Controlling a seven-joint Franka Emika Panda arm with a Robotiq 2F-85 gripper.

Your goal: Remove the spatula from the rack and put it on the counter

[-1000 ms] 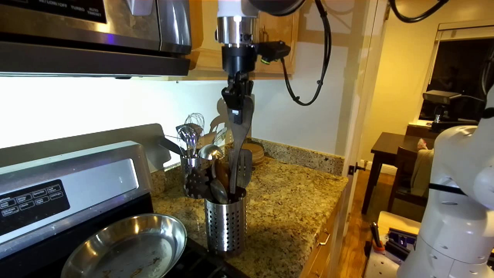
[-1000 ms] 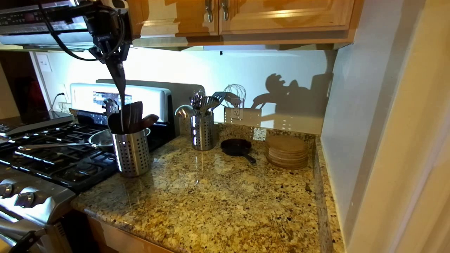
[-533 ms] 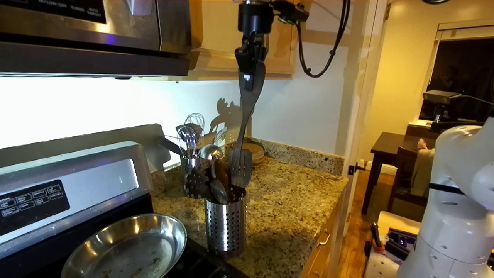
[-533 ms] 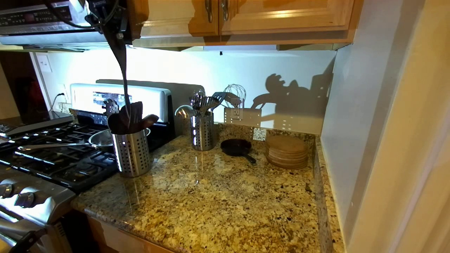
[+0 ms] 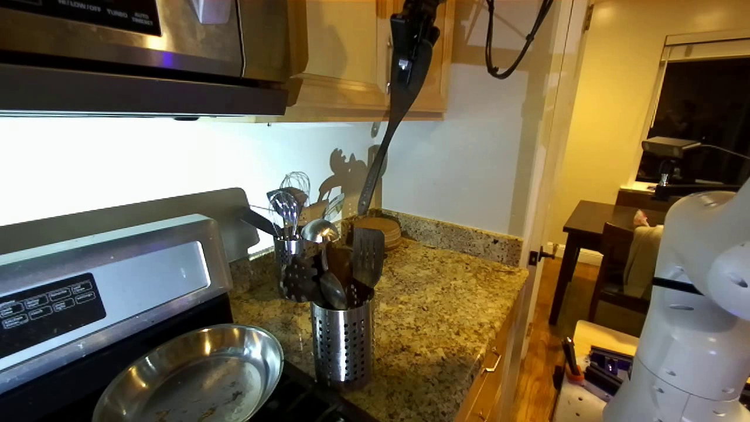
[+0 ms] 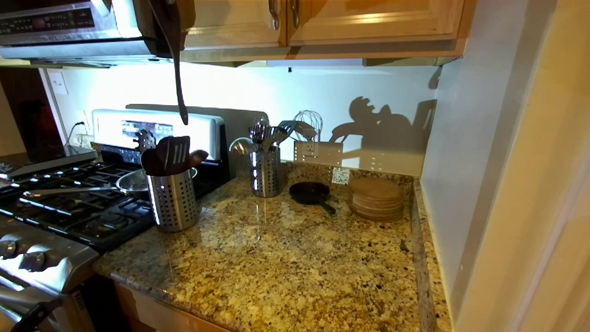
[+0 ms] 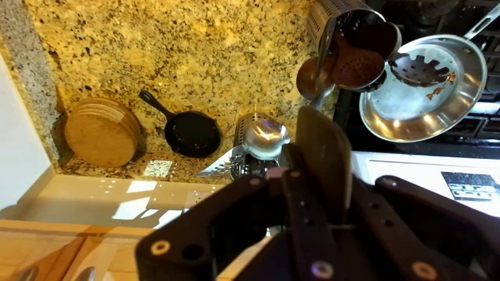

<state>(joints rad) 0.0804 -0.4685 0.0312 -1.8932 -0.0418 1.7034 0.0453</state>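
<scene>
The dark spatula (image 5: 391, 126) hangs head up and slightly tilted, and also shows in an exterior view (image 6: 177, 64). My gripper (image 5: 406, 61) is shut on its wide head; the wrist view shows the head (image 7: 324, 152) between the fingers. The handle's lower end hangs free above the rack (image 5: 343, 346), apart from it in both exterior views. The rack (image 6: 171, 203) stands upright and holds several other dark utensils. The speckled granite counter (image 6: 276, 263) lies below. The gripper itself is almost wholly above the top edge of an exterior view.
A further metal holder (image 6: 265, 173) with whisks and a ladle, a small black skillet (image 6: 309, 193) and a stack of round wooden boards (image 6: 375, 199) stand at the back. A steel pan (image 5: 193, 375) sits on the stove. Wooden cabinets (image 5: 345, 64) and a microwave (image 5: 140, 64) are close to the gripper.
My gripper has risen and moved toward the right in both exterior views, carrying the spatula. The handle has come up out of the rack. The rack has stayed in place.
</scene>
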